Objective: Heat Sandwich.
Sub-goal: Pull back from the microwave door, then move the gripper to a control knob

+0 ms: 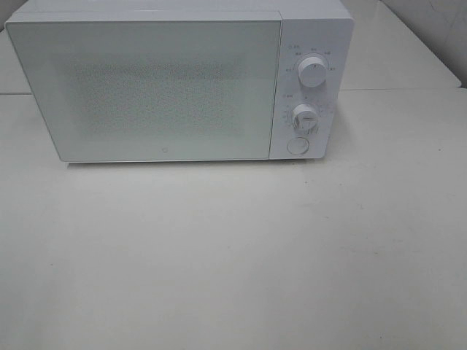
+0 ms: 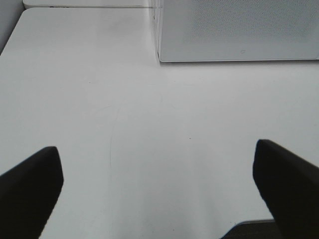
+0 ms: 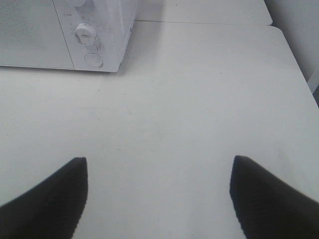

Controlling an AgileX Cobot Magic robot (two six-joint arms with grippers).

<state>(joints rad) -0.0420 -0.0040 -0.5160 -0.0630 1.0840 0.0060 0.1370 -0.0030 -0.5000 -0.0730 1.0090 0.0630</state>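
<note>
**Heat Sandwich: both pincers open, microwave shut**

Exterior high view: white microwave [image 1: 160, 87] stands at the back of the pale surface [image 1: 233, 255], door [image 1: 146, 91] closed flush. The control panel on its right side carries an upper dial [image 1: 312, 71], a lower dial [image 1: 306, 117] and a round button [image 1: 297, 146] beneath them. Neither arm appears in this view.

Left wrist view: left pincer [image 2: 155, 152] has its jaws spread wide. The dark fingers [image 2: 30, 189] sit at opposite edges of the picture with only bare surface between them, and nothing is held. The microwave's lower front corner lies ahead, well apart from the fingertips.

Right wrist view: right pincer [image 3: 158, 160] also has its jaws parted wide, with nothing between them and no contact with anything. The panel end of the microwave, with the lower dial and button, lies ahead and to one side, well apart.

Sandwich: not visible in any of the three views, so its location cannot be told. The frosted door does not show the interior.
</note>
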